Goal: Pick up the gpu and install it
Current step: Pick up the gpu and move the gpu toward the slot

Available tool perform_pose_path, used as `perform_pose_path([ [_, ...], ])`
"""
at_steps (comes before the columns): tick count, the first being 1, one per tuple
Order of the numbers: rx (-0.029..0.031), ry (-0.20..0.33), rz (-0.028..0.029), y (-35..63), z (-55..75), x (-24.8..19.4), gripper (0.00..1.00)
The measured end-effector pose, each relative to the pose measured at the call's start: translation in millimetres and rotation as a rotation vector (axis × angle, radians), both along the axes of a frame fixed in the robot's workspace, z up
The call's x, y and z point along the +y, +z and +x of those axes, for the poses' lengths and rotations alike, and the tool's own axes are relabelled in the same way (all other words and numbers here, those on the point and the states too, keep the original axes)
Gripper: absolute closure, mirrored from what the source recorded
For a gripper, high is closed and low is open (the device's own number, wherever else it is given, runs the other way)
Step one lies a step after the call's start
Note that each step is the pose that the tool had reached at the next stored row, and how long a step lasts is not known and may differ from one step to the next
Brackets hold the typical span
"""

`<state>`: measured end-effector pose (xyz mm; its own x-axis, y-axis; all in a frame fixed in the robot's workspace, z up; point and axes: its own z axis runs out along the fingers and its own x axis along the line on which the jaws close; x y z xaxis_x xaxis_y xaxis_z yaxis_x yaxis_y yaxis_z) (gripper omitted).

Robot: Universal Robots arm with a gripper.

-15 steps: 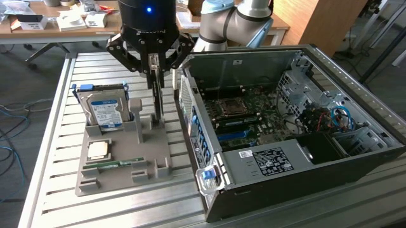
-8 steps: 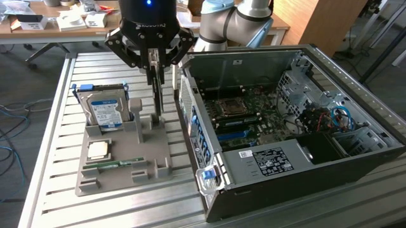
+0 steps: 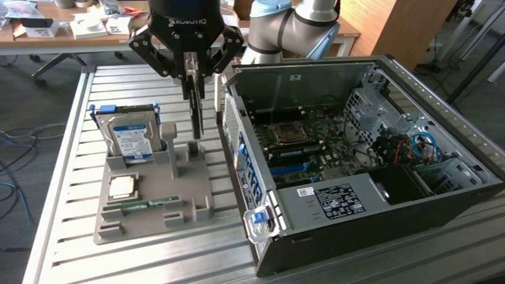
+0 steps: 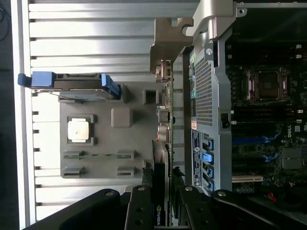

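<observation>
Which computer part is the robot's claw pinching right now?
The thin graphics card, held on edge by the gripper. The hard drive, square chip and memory stick sit untouched in the grey holder.

Exterior view: gripper is covering the upper end of the gpu; arm is running off the top edge; hard drive label print is showing too small to read.

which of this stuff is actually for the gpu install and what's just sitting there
For the job: gpu, hand gripping it, open computer case.
Lying about: hard drive, processor chip, memory stick, gray holder tray.
</observation>
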<state>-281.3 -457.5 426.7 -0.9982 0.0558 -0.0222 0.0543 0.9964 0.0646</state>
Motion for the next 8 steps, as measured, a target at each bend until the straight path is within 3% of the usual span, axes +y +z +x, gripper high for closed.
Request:
perform_pose_path([
  [8, 0.0, 0.0, 0.001, 10.7, 0.5, 0.0, 0.74],
])
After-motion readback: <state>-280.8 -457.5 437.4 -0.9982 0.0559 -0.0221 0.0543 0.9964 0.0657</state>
